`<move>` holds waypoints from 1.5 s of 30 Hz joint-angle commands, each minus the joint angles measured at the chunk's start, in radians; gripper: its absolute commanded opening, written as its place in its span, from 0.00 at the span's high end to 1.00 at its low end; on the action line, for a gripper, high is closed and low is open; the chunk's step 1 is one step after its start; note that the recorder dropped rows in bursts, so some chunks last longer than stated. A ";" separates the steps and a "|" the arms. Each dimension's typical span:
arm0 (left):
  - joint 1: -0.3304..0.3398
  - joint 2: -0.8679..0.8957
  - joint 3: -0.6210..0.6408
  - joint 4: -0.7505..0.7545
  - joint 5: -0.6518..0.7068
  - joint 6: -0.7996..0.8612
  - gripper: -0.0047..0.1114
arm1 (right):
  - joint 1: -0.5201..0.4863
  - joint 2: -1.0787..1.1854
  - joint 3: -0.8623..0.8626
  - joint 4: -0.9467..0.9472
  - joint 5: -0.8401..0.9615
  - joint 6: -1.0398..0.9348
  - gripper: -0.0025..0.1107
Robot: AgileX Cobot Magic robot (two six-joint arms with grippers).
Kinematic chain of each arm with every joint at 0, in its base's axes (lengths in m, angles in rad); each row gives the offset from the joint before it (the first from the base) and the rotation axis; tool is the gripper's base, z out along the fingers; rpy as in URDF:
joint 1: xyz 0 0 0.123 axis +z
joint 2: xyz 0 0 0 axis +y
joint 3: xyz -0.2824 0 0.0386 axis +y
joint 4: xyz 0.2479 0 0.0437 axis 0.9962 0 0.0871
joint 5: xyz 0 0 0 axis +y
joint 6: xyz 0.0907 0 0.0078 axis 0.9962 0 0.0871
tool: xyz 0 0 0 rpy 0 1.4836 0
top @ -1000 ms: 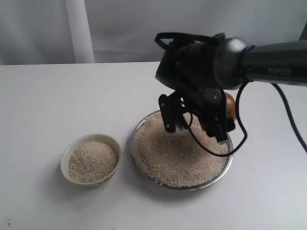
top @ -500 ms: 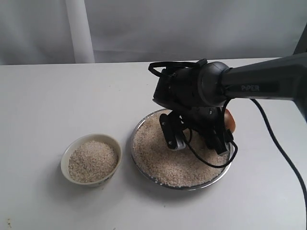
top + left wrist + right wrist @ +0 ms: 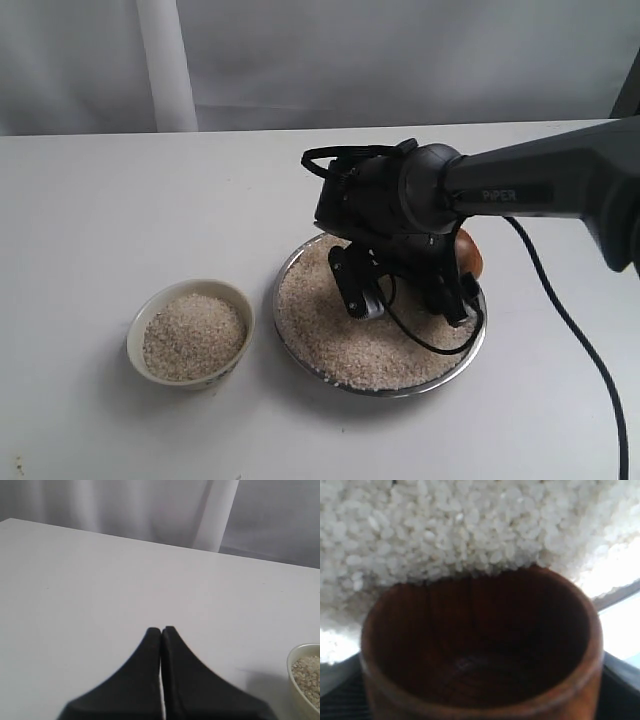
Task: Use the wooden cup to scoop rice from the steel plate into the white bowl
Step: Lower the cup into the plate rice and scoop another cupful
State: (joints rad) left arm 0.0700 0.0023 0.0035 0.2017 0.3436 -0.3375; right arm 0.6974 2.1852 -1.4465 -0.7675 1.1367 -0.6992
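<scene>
My right gripper [image 3: 456, 272] is shut on the wooden cup [image 3: 470, 254], low over the far right side of the steel plate [image 3: 400, 390]. In the right wrist view the cup [image 3: 480, 645] shows a dark, empty inside, and its rim touches the rice [image 3: 445, 525]. Rice [image 3: 340, 335] fills the plate. The white bowl [image 3: 190, 287] stands left of the plate, heaped with rice [image 3: 193, 337]. My left gripper [image 3: 161, 630] is shut, holds nothing, and hangs over bare table. The bowl [image 3: 296, 672] is at the edge of the left wrist view.
The white table [image 3: 120, 210] carries only the bowl and the plate. A pale curtain [image 3: 300, 60] with a white post [image 3: 165, 65] runs behind its far edge. A black cable [image 3: 590, 370] trails from the right arm over the table's right side.
The right arm has come down, bringing the cup from above the plate down onto the rice at its far right side. The bowl and the plate have not moved.
</scene>
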 commanded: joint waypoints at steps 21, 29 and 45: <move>0.000 -0.002 -0.004 -0.005 -0.006 -0.002 0.96 | 0.052 0.010 0.002 0.131 -0.169 0.002 0.98; 0.000 -0.002 -0.004 -0.005 -0.006 -0.002 0.96 | 0.063 0.006 -0.027 0.220 -0.210 0.002 0.98; 0.000 -0.002 -0.004 -0.005 -0.006 -0.002 0.96 | 0.025 -0.016 -0.055 0.504 -0.280 -0.023 0.98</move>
State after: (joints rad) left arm 0.0700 0.0023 0.0035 0.2017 0.3436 -0.3375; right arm 0.7357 2.1786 -1.4989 -0.3856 0.9127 -0.7075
